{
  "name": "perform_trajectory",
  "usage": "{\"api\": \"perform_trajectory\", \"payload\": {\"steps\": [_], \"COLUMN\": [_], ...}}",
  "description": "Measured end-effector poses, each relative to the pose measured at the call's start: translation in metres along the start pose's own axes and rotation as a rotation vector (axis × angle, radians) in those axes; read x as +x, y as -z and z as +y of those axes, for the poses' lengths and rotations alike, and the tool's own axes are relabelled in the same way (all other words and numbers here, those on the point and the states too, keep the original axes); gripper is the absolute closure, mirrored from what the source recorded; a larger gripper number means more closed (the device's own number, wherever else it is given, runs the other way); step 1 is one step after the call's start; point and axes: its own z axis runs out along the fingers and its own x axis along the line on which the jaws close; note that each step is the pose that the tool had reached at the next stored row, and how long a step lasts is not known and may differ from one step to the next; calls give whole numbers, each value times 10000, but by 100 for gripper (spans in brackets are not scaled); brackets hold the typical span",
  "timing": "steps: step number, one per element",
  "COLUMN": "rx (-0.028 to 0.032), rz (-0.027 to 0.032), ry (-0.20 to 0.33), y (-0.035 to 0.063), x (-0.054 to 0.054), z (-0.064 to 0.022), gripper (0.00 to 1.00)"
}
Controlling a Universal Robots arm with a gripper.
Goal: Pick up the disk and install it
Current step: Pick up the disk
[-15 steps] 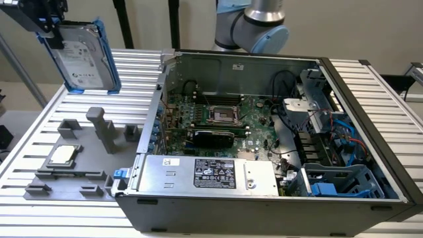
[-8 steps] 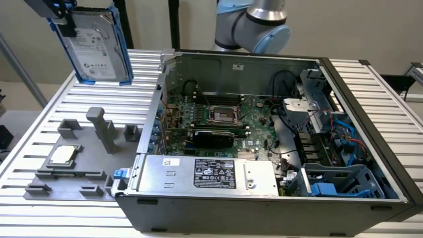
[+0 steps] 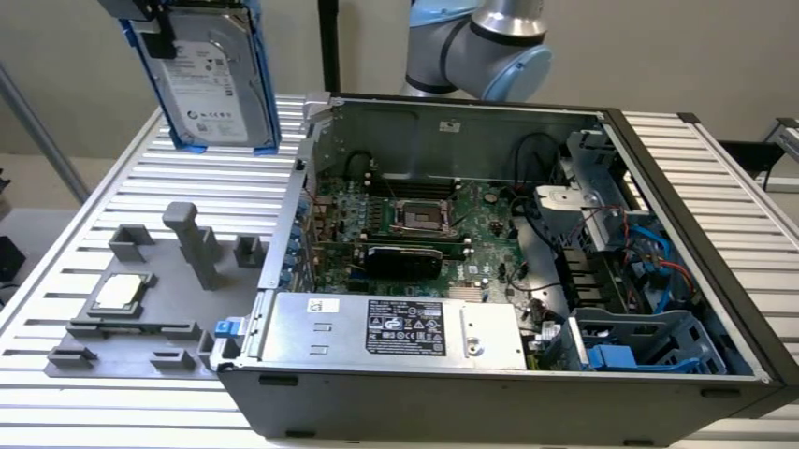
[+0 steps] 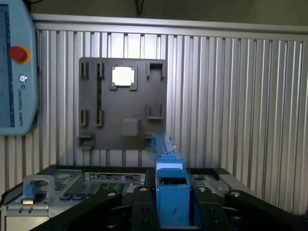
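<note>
1. We see the gripper (image 4: 172,204) partly closed on the disk (image 3: 215,79): in the wrist view its black fingers (image 4: 143,204) press on both sides of the blue carrier frame.
2. The disk hangs upright in the upper left of the exterior view, above the table (image 3: 212,178) and clear of it, just beyond the case's back left corner.
3. Its white label faces the camera. We can make out lines of black print and round marks on it, but we cannot read them.
4. The case (image 3: 500,402) lies open in the middle of the frame, with the green motherboard (image 3: 481,201) exposed inside.
5. The power supply (image 3: 312,337) sits along the case's near edge in the lower centre. It carries a black label with white print and a small white sticker, both too fine for us to read.
6. A blue drive bay (image 3: 637,341) sits in the case's lower right corner.
7. A grey plate (image 3: 138,341) lies on the table at lower left, with a silver chip (image 3: 119,292) seated in it.
8. The arm (image 3: 481,42) stands at the top centre, behind the case.
9. In the wrist view a pale pendant (image 4: 17,72) bears a red button (image 4: 18,54) and the words "UNIVERSAL ROBOTS".
</note>
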Motion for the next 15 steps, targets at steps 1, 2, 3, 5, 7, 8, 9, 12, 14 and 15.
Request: {"api": "perform_trajectory", "payload": {"steps": [1,2,3,5,7,8,9,12,14,15], "rx": [-4,-10,-17,-29,-40,-43,-48,-66,-75,-78], "rz": [-2,-2,-3,-3,-3,-3,-3,-4,-4,-4], "ry": [-2,-2,-1,-2,-2,-2,-4,-3,-4,-4], "y": [11,22,31,48,66,75,83,99,105,108], "x": [9,18,28,45,62,72,81,112,134,146], "z": [-44,-89,-134,-225,-315,-360,-405,-541,-631,-676], "gripper": [67,67,67,67,67,67,67,67,67,67]}}
